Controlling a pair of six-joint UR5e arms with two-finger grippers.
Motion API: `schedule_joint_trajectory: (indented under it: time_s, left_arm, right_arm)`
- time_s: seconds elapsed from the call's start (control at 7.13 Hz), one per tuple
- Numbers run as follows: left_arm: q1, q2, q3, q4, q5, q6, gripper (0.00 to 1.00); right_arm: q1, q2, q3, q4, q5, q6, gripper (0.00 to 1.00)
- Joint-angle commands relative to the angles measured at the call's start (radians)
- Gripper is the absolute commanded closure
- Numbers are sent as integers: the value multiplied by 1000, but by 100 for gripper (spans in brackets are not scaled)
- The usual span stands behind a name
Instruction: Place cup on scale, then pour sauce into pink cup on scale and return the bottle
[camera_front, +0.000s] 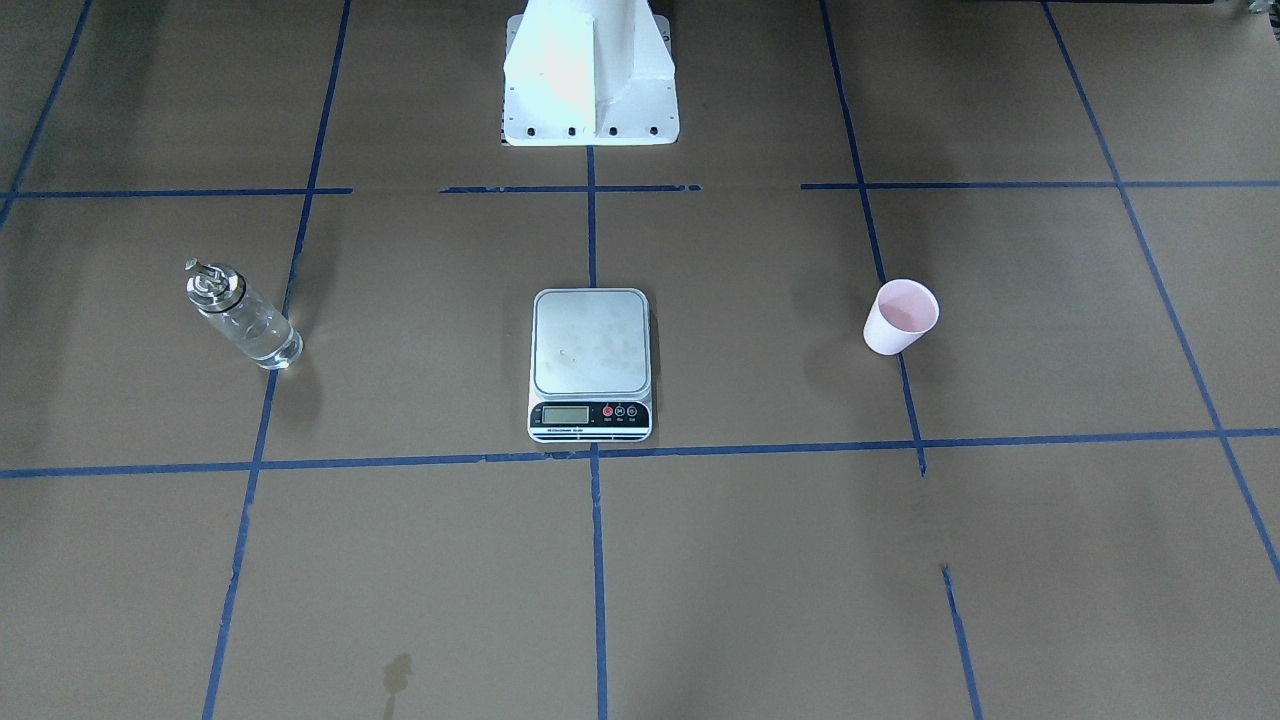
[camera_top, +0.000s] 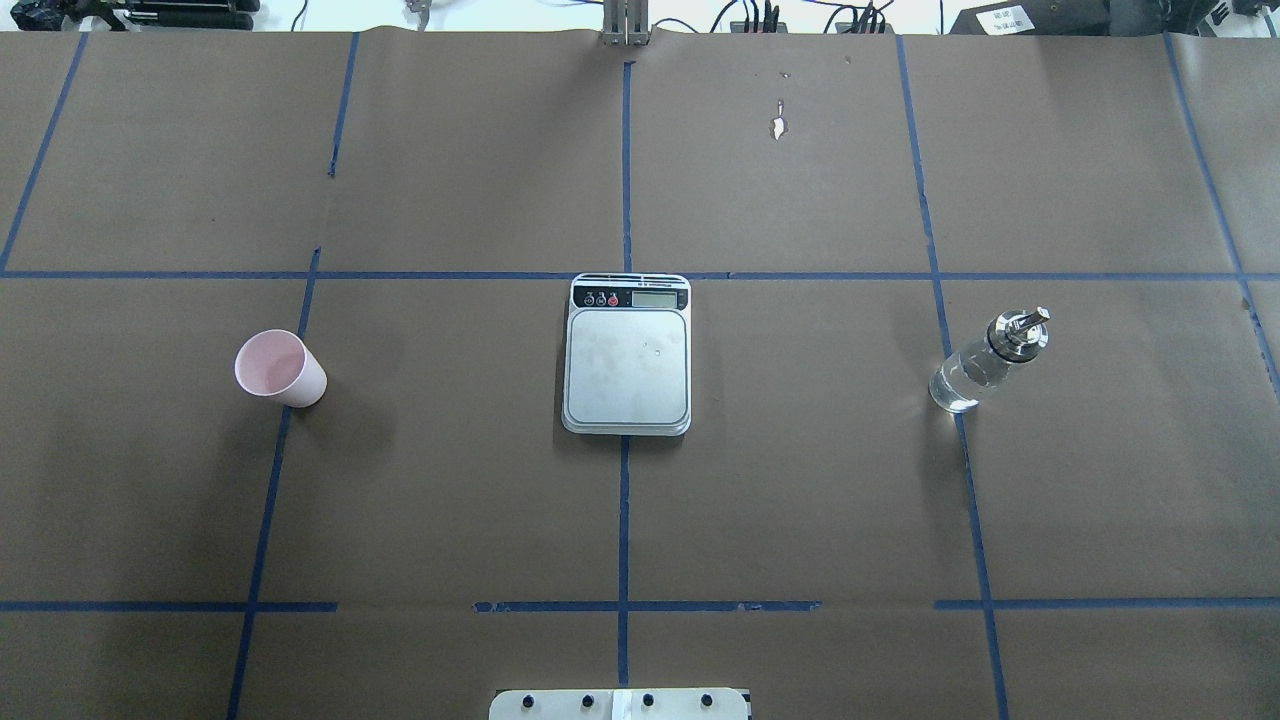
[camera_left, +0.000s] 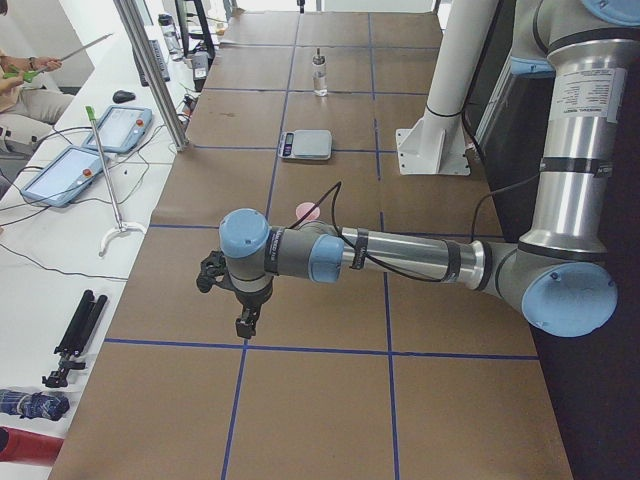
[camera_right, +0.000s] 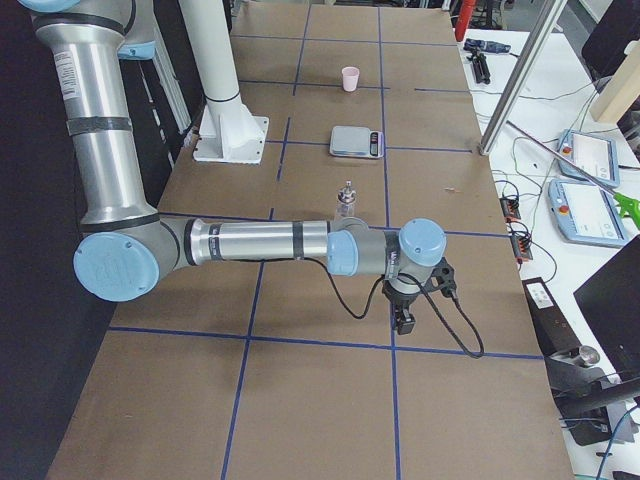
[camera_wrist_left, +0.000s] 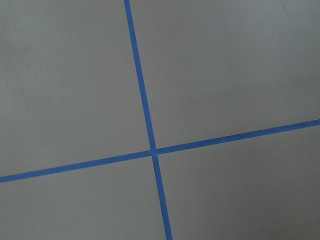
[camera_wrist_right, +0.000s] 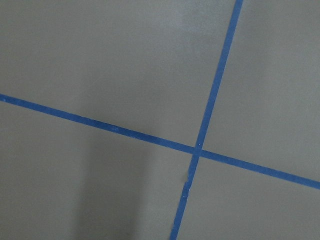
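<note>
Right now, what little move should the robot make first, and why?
Probably bring the left gripper over to the cup. The cup stands on the table on the robot's left, apart from the scale, whose platform is bare, and the bottle can't pour until the cup is there.

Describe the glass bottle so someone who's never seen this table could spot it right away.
On the brown table crossed by blue tape, find the silver scale in the middle. The bottle stands on the robot's right of it, on a tape line. Only it is clear glass with a shiny metal spout.
</note>
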Motion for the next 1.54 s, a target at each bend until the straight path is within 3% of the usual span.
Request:
schedule_joint_trajectory:
  time_s: [0.0, 0.7, 0.98, 1.12, 1.4]
  left_arm:
    - [-10, 9, -15, -22, 2, 27, 0]
    - [-9, 47, -49, -35, -2, 15, 0]
    - [8, 43, -44, -161, -11, 18, 0]
    - [23, 44, -46, -204, -60, -44, 0]
    - [260, 31, -120, -275, -81, -408, 0]
  right_arm:
    - [-6, -21, 8, 55, -2, 5, 0]
    - [-14, -55, 2, 104, 10, 10, 0]
    - [-29, -58, 0, 106, 81, 10, 0]
    - [-39, -57, 3, 106, 84, 46, 0]
    - [-46, -57, 11, 108, 92, 61, 0]
